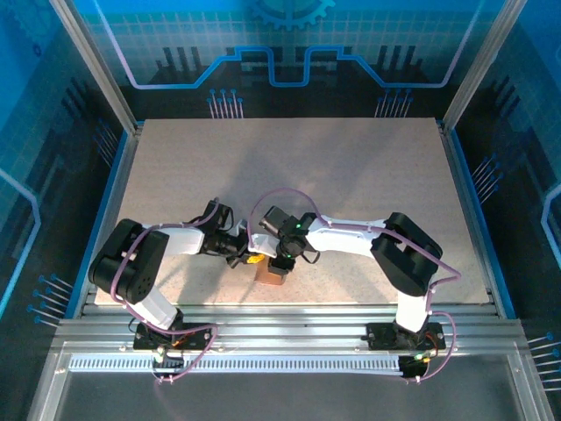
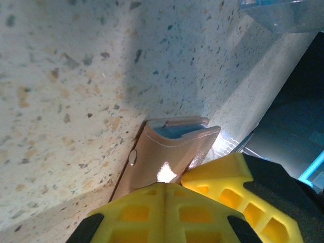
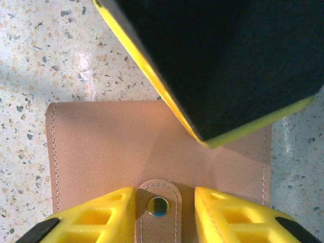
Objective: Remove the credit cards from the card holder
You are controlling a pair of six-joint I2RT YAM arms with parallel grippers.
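Observation:
The card holder (image 3: 111, 147) is a tan-brown wallet lying closed on the speckled table, its snap tab (image 3: 159, 205) pointing up the right wrist view. My right gripper (image 3: 164, 197) stands open with a finger on each side of that tab, with small gaps to it. My left gripper (image 2: 164, 186) is shut, its joined tips against the wallet's (image 2: 162, 152) outer face near an edge where the blue inner lining shows. From above, both grippers meet over the card holder (image 1: 273, 277) near the table's front. The credit cards are hidden.
A pale part of my right arm shows at the top right of the left wrist view. One of the right gripper's fingers (image 2: 223, 177) is close beside my left gripper. The table's front rail (image 1: 280, 316) lies just in front of the wallet.

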